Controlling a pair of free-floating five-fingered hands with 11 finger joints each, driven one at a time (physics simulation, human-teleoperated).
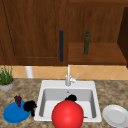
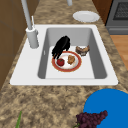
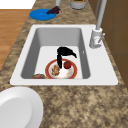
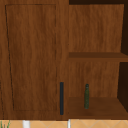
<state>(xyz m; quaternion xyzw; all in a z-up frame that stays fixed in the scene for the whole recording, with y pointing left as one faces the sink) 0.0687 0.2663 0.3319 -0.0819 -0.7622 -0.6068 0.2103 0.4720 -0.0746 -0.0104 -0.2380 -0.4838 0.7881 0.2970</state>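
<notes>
Where the white sink (image 2: 107, 72) basin bottoms out, a red-rimmed plate (image 2: 66, 61) lies flat, round and so without any long axis, near the basin's middle. On it sit a small tomato (image 2: 60, 62) toward the faucet side and a brown piece of food (image 2: 71, 59) beside it. The right hand (image 2: 60, 46) hangs over the plate's faucet-side rim, its fingers draped down toward the rim; whether they grip it I cannot tell. A brown pastry (image 2: 82, 49) lies on the sink floor just beside the plate. On the counter at the left, the left hand (image 1: 30, 106) rests at the edge of a blue plate (image 1: 13, 114) bearing purple grapes (image 1: 18, 99); its fingers look curled. A white plate (image 1: 115, 115) sits on the right counter.
</notes>
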